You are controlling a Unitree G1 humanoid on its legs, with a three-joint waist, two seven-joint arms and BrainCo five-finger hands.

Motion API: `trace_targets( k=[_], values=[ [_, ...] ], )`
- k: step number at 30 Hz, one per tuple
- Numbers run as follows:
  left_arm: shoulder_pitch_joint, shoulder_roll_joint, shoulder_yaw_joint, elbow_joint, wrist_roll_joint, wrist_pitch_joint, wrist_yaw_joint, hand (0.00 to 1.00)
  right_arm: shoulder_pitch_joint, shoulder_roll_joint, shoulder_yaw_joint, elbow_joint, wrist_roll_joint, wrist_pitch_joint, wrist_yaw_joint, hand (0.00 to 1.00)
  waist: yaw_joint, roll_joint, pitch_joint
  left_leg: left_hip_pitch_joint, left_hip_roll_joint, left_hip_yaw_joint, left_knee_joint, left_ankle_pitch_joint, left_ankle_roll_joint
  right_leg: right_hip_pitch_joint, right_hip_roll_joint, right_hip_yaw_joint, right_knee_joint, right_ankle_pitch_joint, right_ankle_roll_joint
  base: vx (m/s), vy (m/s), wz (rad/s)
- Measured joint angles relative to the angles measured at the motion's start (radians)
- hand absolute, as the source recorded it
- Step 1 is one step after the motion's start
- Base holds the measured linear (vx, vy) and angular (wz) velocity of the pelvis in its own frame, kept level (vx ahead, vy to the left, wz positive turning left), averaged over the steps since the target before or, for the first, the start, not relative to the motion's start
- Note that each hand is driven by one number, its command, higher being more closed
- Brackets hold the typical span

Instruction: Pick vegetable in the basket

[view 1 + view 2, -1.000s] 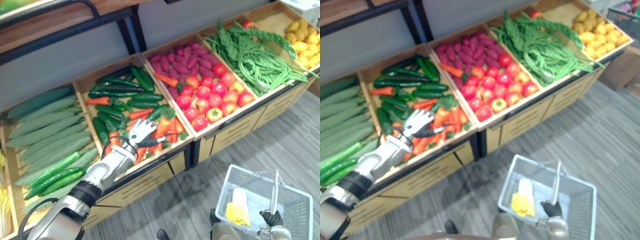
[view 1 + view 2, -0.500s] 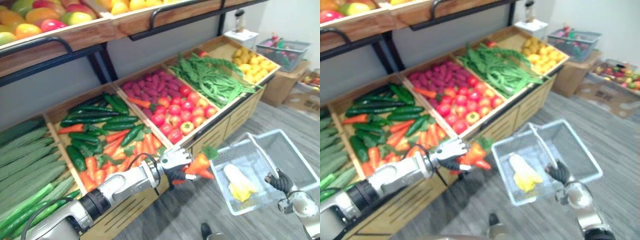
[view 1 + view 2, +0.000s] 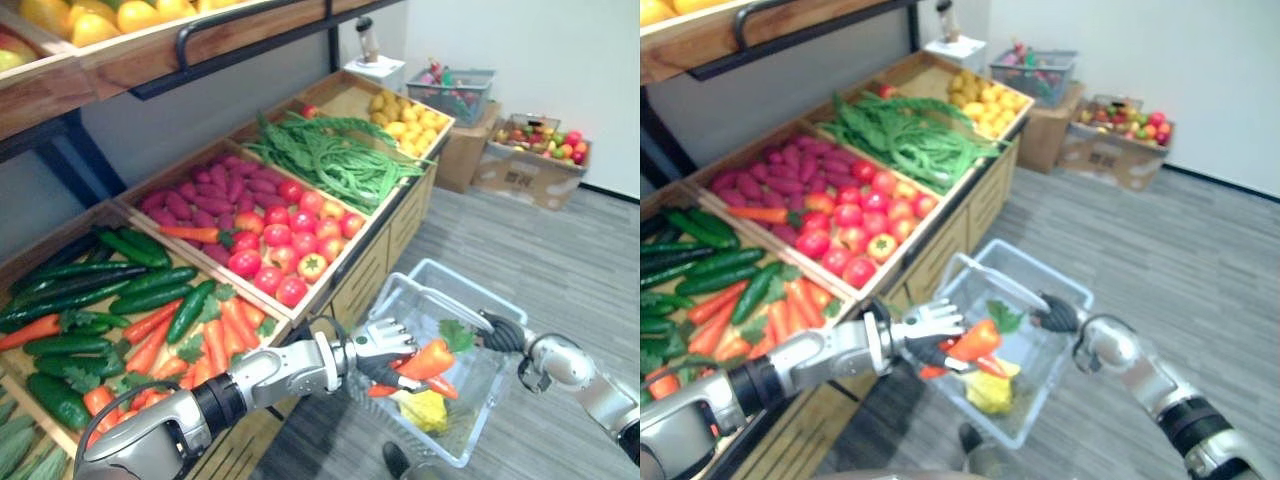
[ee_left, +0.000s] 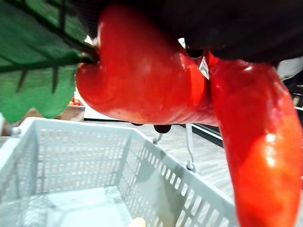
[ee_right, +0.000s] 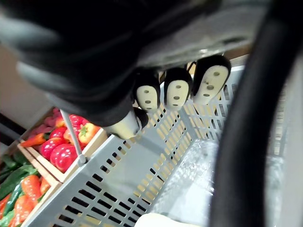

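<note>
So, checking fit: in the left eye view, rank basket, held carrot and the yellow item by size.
Largest: basket.
Then carrot.
Smallest: yellow item, though it's partly hidden, so that pair is unsure.

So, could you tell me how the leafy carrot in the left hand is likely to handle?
The carrot looks stiff: it juts straight out of the left hand without sagging. Its glossy, tapered skin suggests it could slip in the grip. Its leaf seems the floppy part, and the rounded body would probably roll once in the basket.
</note>
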State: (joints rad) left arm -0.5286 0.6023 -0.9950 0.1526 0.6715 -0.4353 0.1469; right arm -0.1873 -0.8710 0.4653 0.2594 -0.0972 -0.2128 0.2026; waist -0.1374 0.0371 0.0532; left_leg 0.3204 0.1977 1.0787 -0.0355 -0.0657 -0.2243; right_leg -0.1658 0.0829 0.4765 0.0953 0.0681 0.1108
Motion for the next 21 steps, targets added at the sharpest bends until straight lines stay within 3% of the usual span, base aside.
trace_targets(
  k=[6,13,15,21],
  values=[
    [-0.028,-0.021,-0.003,0.001,-0.001,0.000,-0.015,1.00,-0.046,-0.065,0.023,-0.063,0.071,-0.039,0.005,1.00,-0.013,0.006,0.006,0.001,0.012,0.038,0.028,-0.014,-0.001,-0.007,0.011,0.012,0.008,-0.001,0.000,-0.06,-0.058,-0.11],
    [-0.029,-0.058,-0.034,0.018,-0.002,-0.005,-0.047,1.00,-0.049,-0.173,0.034,-0.161,0.152,-0.040,0.031,1.00,-0.038,0.008,0.009,-0.005,0.034,0.068,0.077,-0.034,-0.007,-0.021,0.021,0.022,0.012,-0.006,0.005,-0.08,-0.060,-0.13],
    [-0.030,-0.060,-0.053,0.022,-0.001,-0.005,-0.051,1.00,-0.048,-0.189,0.041,-0.179,0.163,-0.040,0.038,1.00,-0.055,0.014,0.012,-0.002,0.038,0.074,0.079,-0.034,-0.007,-0.022,0.025,0.022,0.011,-0.005,0.006,-0.04,-0.025,-0.09],
    [-0.031,-0.094,-0.061,0.108,0.001,-0.013,-0.071,1.00,-0.045,-0.212,0.067,-0.221,0.195,-0.040,0.069,1.00,-0.064,0.020,0.015,0.002,0.044,0.095,0.091,-0.037,-0.011,-0.028,0.037,0.032,0.011,0.001,0.001,-0.03,-0.004,-0.10]
  ],
)
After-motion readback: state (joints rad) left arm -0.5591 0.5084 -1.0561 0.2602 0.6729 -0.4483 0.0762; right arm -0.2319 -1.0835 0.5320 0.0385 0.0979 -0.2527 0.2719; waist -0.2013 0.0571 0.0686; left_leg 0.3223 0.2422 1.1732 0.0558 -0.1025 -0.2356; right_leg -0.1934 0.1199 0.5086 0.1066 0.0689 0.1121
